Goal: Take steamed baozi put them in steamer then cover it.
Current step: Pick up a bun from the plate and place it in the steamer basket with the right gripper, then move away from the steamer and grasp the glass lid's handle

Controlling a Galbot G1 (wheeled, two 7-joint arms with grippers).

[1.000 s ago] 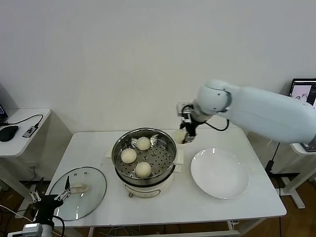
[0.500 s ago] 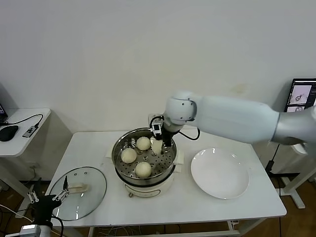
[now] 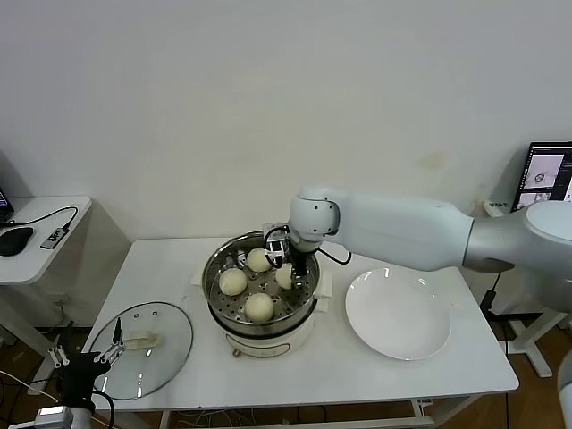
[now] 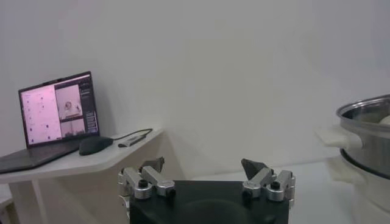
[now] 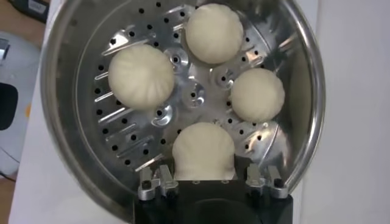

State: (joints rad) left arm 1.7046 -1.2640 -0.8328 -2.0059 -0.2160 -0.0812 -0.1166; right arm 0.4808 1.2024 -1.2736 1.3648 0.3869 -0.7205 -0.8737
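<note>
The steamer point(image 3: 260, 288) stands near the middle of the white desk point(image 3: 357, 375), and all four steamed baozi point(image 5: 142, 76) are inside it on the perforated tray. Three of them lie free on the tray, apart from each other. The fourth bun point(image 5: 203, 153) sits at the side of the tray nearest the white plate point(image 3: 398, 314), between the fingers of the right hand point(image 3: 288, 268), which reaches down into the pot from above; the fingers stand narrowly apart at either side of the bun and seem to touch it, though whether they grip it cannot be told. The right arm stretches across from the plate side and hides part of the steamer's far rim. The plate lies just beside the steamer on the right. The glass lid point(image 3: 143, 348) lies flat on the desk at the steamer's left, only a little apart from it. The left hand point(image 3: 87, 359) hangs low at the lid's outer edge, its fingers spread wide and holding nothing.
</note>
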